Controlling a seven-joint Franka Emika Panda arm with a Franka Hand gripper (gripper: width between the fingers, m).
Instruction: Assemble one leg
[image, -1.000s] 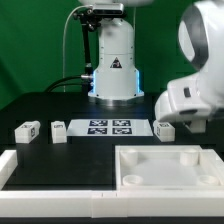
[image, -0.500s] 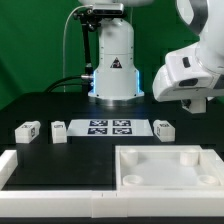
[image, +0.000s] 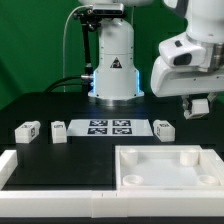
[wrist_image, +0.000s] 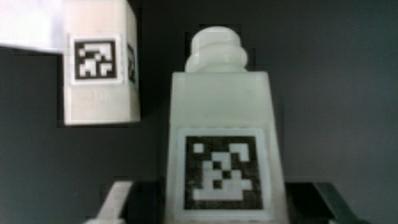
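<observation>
My gripper (image: 200, 106) hangs at the exterior view's right, above the table, shut on a leg (wrist_image: 222, 140). In the wrist view that chunky white leg stands between my fingers (wrist_image: 121, 200), with its black-and-white tag facing the camera and a rounded peg at its far end. A second leg (image: 164, 127) lies on the table below and to the left of my gripper; it also shows in the wrist view (wrist_image: 102, 70). Two more legs (image: 27, 130) (image: 58, 130) lie at the exterior view's left.
The marker board (image: 110, 126) lies at the table's middle. A large flat white tray-like piece (image: 170, 150) with round corner holes sits at the front right. A white L-shaped wall (image: 20, 172) runs along the front left. The arm's base (image: 113, 65) stands behind.
My gripper has risen from table height beside the right-hand leg to well above the table, carrying a leg. The legs on the table have not moved.
</observation>
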